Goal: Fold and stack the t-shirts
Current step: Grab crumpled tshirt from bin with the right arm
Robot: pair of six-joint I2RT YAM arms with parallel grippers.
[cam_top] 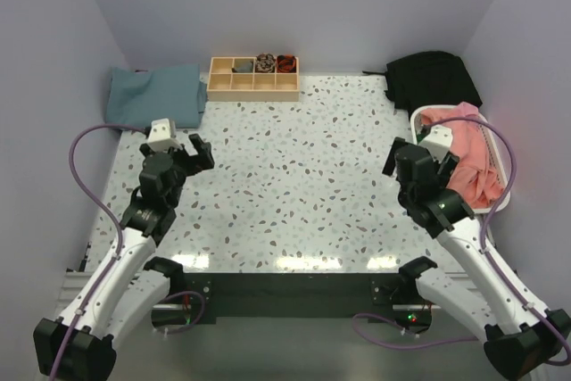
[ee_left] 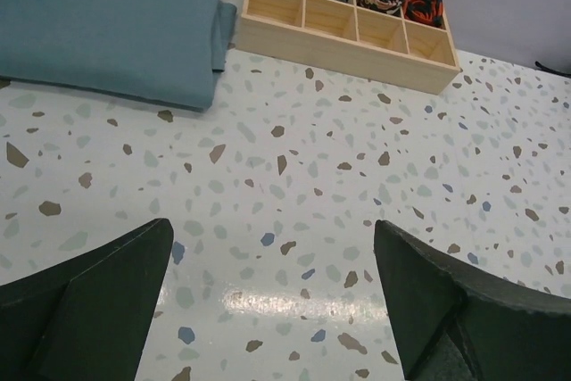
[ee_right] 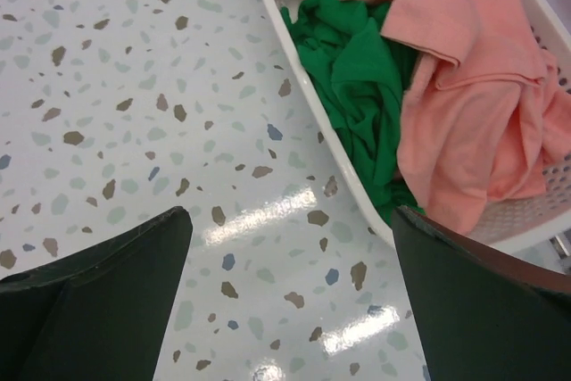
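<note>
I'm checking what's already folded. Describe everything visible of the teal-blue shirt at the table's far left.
The teal-blue t-shirt is plain, soft, cotton-looking cloth, folded into a flat rough rectangle with layered edges along its right side. It lies on the speckled table at the far left corner, its right edge close beside the wooden tray; whether they touch is unclear. The open left tool hangs apart from it, nearer the arms' bases.

Pink shirt [ee_right: 464, 86], green shirt [ee_right: 357, 78] in basket [ee_right: 294, 69]
</note>
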